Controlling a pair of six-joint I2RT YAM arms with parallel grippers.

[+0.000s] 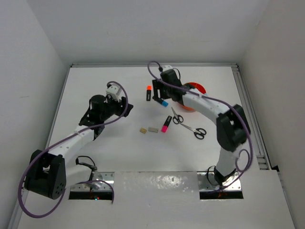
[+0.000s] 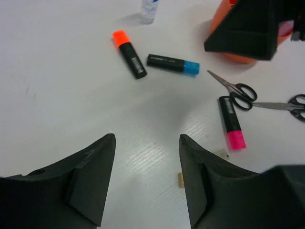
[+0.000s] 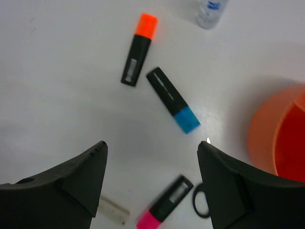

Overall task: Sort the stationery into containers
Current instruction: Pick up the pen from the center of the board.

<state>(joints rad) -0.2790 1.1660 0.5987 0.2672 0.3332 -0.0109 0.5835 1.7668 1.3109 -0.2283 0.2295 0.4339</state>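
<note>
R tool [image 3: 151, 150] spread, empty, by blue-cap marker [image 3: 172, 99]; orange-cap marker [image 3: 138, 50] beside; tub [image 3: 267, 131] near. L tool [image 2: 147, 140] spread too.

Three black markers lie on the white worktop [image 1: 95, 81]: an orange-capped marker [image 1: 148, 93], a blue-capped marker [image 1: 162, 101] and a pink-capped marker [image 1: 166, 123]. There are two small erasers, a beige eraser [image 1: 142, 130] and a grey eraser [image 1: 153, 129]. Two black-handled scissors show, one pair [image 1: 177, 117] and a second pair [image 1: 196, 131]. There is one small bottle [image 2: 149, 9] and one orange tub [image 1: 196, 88].
</note>
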